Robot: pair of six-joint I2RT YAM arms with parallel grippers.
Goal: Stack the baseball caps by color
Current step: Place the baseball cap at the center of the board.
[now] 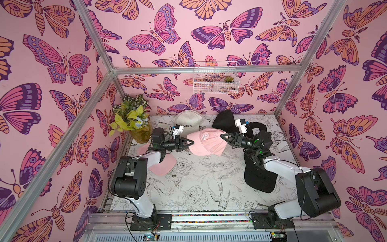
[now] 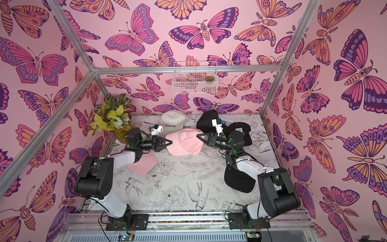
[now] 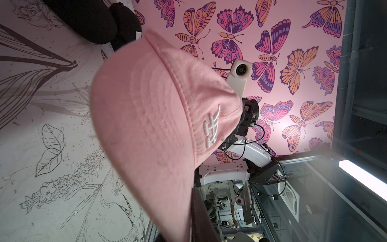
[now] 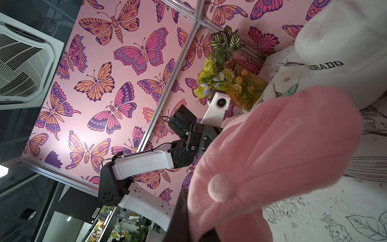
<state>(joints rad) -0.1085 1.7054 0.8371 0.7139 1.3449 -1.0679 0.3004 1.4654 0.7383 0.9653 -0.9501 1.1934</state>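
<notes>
A pink cap (image 1: 206, 142) with a white embroidered logo hangs above the middle of the table, held between both arms. My left gripper (image 1: 192, 143) is shut on the brim's edge; in the left wrist view the brim (image 3: 146, 125) runs along one dark finger (image 3: 199, 211). My right gripper (image 1: 222, 135) is shut on the back of the crown, near its top button (image 4: 222, 187). A second pink cap (image 1: 163, 165) lies under the left arm. A cream COLORADO cap (image 1: 188, 122) sits at the back. Black caps lie at the back right (image 1: 225, 121) and front right (image 1: 258, 178).
A potted plant (image 1: 134, 123) stands in the back left corner. A white wire basket (image 1: 215, 78) hangs on the back wall. Another black cap with a white patch (image 1: 256, 128) lies behind the right wrist. A small teal object (image 4: 290, 91) lies by the cream cap.
</notes>
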